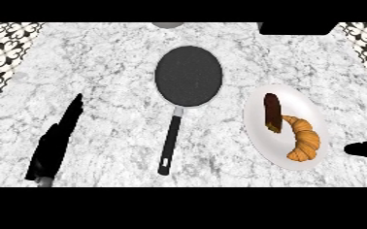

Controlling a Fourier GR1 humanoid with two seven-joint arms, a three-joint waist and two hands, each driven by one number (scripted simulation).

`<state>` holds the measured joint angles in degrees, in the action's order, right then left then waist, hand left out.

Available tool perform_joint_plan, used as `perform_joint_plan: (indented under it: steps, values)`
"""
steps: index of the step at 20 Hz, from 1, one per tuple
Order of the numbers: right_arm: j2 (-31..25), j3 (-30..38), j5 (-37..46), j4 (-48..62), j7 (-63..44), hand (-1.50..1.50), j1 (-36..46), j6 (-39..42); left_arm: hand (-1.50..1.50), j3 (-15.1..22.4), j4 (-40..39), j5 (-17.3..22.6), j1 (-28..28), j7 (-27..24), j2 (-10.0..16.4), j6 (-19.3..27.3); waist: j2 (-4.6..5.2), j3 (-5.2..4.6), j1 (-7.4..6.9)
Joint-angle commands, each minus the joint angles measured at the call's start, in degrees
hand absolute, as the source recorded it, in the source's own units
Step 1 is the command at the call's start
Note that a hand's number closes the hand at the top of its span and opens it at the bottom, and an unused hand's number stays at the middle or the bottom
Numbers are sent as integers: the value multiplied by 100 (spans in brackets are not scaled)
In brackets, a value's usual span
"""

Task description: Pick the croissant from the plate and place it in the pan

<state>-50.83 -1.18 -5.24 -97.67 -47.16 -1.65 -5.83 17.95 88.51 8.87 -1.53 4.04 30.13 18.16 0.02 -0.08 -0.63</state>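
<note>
Rightward, croissant (302, 140) lay on plate (297, 102), just beside right hand (355, 149) at the edge — open or closed, untellable — left hand (54, 145) well apart, fingers straight, pan (189, 75) between.

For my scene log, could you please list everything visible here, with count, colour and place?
counter: one, grey-white marble, fills the view
pan: one, dark with black handle, centre, handle towards the robot
plate: one, white, right of the pan
croissant: one, golden brown, plate's near part
brown piece: one, dark brown, on the plate behind the croissant
grey object: one, far edge, cut off
black object: one, far right, cut off
left hand: one, black, lower left, open
right hand: one, black, right edge, mostly hidden
</note>
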Motion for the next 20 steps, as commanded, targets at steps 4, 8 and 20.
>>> perform_joint_plan:
  steps: [4,8,20]
  values:
    - [88,-522,-82,358,-1370,-150,1516,957,0,-76,224,-226,-10,233,-77,-24,9,6,-56]
    - [556,-737,-124,1306,-1477,-150,2148,1263,0,-108,248,-306,210,428,-179,-83,19,8,-63]
    - [728,-1613,-489,1666,-2525,-150,2627,2179,0,-412,46,-225,-28,158,-118,-437,-9,-1,17]
